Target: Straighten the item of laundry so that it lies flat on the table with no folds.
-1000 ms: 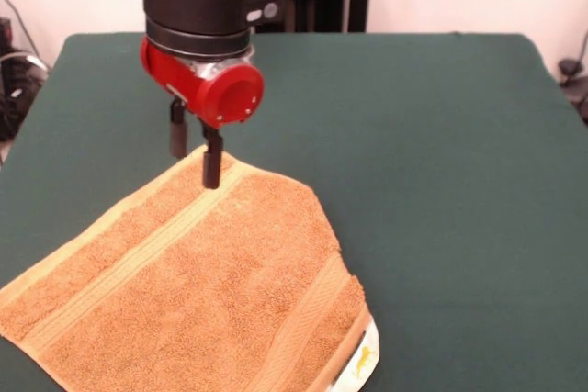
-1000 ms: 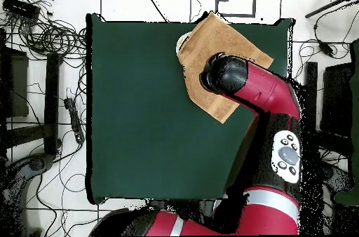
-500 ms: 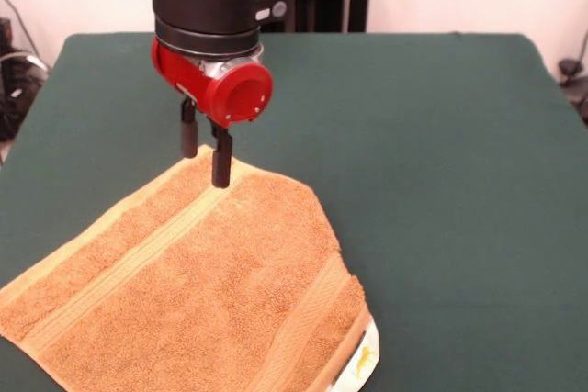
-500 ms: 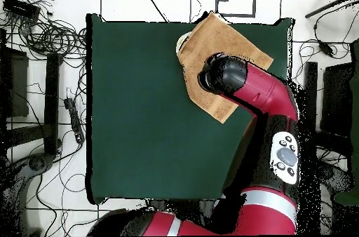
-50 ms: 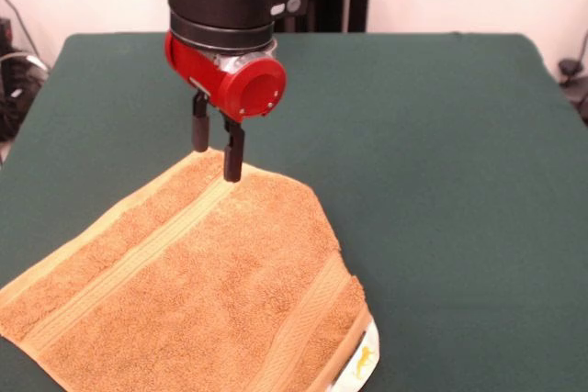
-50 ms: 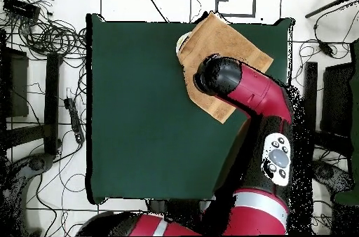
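Orange-tan hand towel (image 5: 193, 286) lies unmoved at the green table's (image 5: 441, 162) near-left corner; the gripper (image 5: 217, 150), fingers apart and empty, has shifted right above its far corner.

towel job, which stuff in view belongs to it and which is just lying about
Part of the job:
towel
table
gripper, open above the towel's far corner

Just lying about:
cables on the floor beside the table
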Robot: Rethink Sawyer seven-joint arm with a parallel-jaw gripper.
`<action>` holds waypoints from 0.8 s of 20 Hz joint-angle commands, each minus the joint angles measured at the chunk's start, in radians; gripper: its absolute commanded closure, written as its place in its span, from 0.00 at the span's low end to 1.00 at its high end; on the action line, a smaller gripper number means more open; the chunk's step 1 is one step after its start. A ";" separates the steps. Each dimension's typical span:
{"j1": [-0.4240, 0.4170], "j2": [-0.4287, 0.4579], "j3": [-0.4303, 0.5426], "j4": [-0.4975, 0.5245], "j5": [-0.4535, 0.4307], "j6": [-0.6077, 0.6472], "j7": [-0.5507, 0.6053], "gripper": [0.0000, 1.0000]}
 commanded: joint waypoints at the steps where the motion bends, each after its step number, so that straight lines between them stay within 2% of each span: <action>1: 0.067 0.037 0.019 0.158 0.070 -0.023 0.346 0.00; 6: 0.104 0.041 -0.006 0.173 0.108 -0.031 0.376 0.00; 16: 0.126 0.050 -0.015 0.189 0.149 -0.058 0.396 0.00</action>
